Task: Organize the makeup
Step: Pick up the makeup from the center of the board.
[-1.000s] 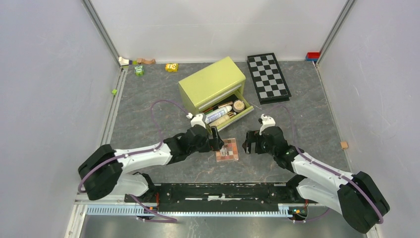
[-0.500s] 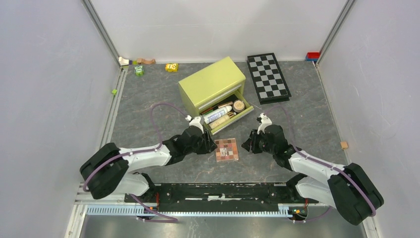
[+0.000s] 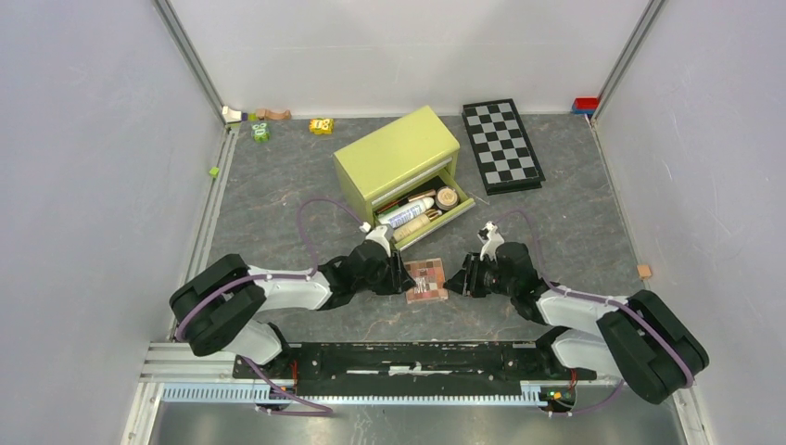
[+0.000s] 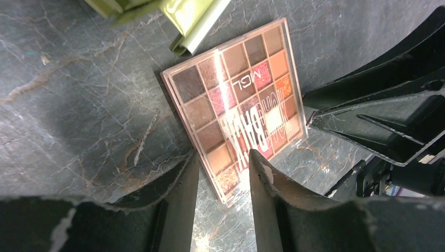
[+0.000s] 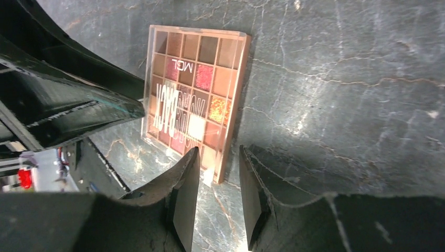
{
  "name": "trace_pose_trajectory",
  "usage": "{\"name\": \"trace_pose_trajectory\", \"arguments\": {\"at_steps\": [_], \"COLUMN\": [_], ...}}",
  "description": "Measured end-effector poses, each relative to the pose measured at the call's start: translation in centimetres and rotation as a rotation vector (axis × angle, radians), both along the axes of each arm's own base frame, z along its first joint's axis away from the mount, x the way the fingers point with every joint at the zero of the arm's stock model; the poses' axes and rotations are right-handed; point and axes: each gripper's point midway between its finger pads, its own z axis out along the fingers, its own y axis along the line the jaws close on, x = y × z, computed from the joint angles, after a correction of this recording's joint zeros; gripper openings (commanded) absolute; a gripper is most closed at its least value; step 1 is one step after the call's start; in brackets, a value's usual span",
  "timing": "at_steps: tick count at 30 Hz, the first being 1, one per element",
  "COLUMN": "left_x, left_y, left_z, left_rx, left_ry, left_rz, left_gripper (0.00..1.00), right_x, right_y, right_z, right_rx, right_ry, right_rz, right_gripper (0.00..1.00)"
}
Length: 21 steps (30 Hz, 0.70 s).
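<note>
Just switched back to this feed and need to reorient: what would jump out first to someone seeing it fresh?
The square eyeshadow palette lies on the grey tabletop in the near middle. The left jaws and right jaws flank it, each standing partly apart at one of its corners. Behind it, the yellow-green box has its drawer open, holding a white tube and other cosmetics. A checkerboard lies to the box's right.

Top camera is looking down from 6 o'clock; wrist cameras, close, are facing roughly 12 o'clock, sharing the palette (image 4: pixel 239 105) (image 5: pixel 191 92).
</note>
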Motion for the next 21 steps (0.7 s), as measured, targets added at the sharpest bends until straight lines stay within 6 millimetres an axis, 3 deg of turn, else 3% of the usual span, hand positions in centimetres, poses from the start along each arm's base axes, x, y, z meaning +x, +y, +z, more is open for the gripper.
{"name": "trace_pose_trajectory", "arguments": {"at_steps": [11, 21], "left_x": [-0.4, -0.3], "left_y": [-0.5, -0.2], "left_z": [-0.4, -0.4], "left_rx": [-0.021, -0.027], "left_ry": [-0.003, -0.012], "left_rz": [-0.009, 0.009], "left_gripper": [0.45, 0.47], "right_x": [-0.1, 1.9], "right_y": [1.1, 0.5], "right_z": [0.0, -0.2], "right_rx": [0.051, -0.052], "right_ry": [0.04, 0.008], "right_rz": [0.017, -0.043], "right_gripper": [0.4, 0.43]}}
